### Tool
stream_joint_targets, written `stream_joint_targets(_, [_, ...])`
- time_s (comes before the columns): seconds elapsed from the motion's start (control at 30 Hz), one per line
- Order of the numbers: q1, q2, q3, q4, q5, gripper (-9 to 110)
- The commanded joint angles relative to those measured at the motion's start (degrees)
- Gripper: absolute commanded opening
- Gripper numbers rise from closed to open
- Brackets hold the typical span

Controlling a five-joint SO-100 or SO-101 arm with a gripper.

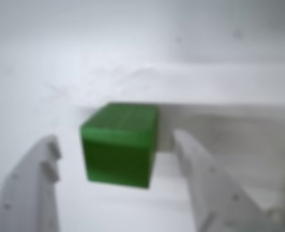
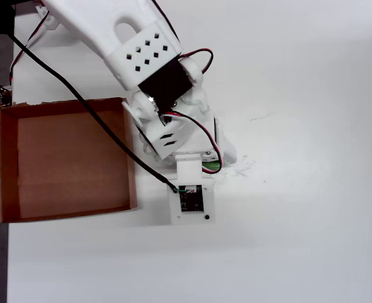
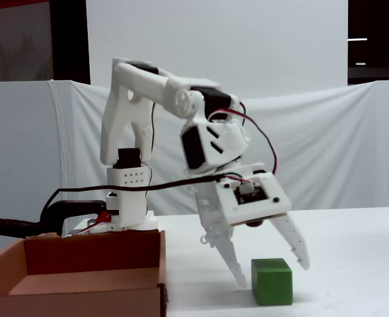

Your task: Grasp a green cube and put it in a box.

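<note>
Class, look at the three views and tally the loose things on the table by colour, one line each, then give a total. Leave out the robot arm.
Green: 1, the green cube, sitting on the table between the open fingers in the wrist view.
Brown: 1, the box, with nothing inside it.
Total: 2
</note>
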Motion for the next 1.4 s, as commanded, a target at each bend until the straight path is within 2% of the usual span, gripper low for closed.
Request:
stream_joint_targets(0.0, [-0.79,0.35,-1.49,-1.14,-0.7,29])
stream_joint_targets(0.9, [-3.16,-1.93,-3.78,-1.05,-0.88,16])
stream_joint_targets(1.13, [-1.41,3.69,-4.04,5.62,-0.97,15])
stream_joint_targets(1.37, [2.11,13.97,-5.63,17.49,-3.78,14])
